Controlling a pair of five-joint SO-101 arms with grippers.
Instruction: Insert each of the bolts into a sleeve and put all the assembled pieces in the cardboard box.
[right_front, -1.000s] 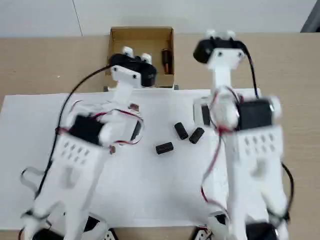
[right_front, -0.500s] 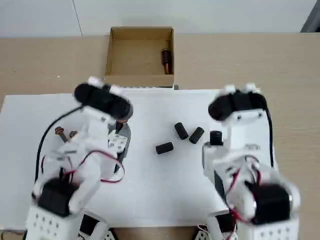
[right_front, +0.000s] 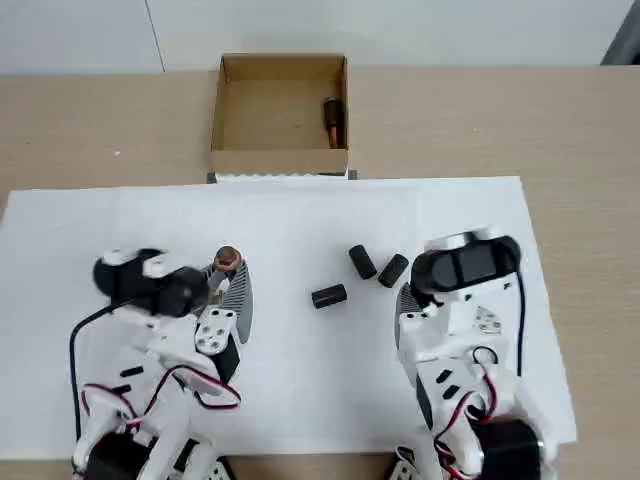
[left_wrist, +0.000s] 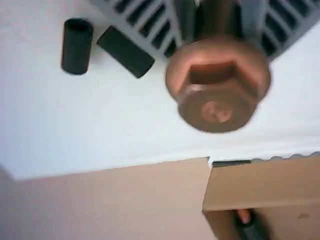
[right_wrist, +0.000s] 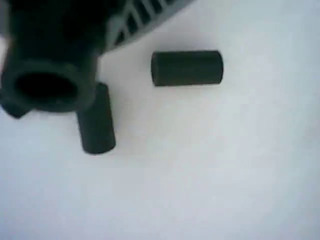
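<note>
My left gripper (right_front: 230, 272) is shut on a copper hex-head bolt (right_front: 228, 257), held over the white paper left of centre. The bolt's head (left_wrist: 218, 84) faces the left wrist camera between the grey fingers (left_wrist: 145, 20). My right gripper (right_front: 405, 300) sits at the right of the paper, shut on a black sleeve (right_wrist: 47, 82) whose open end faces the right wrist camera. Three more black sleeves (right_front: 362, 262) (right_front: 393, 270) (right_front: 329, 296) lie on the paper between the arms. The cardboard box (right_front: 232, 110) stands beyond the paper with one assembled piece (right_front: 333, 120) inside.
White paper (right_front: 300, 380) covers the near half of the wooden table (right_front: 500, 120). Both arm bodies fill the near corners. The stretch of paper between the sleeves and the box is bare.
Both arms have drawn back from near the box toward the table's near edge. The left one now carries the bolt and the right one a sleeve.
</note>
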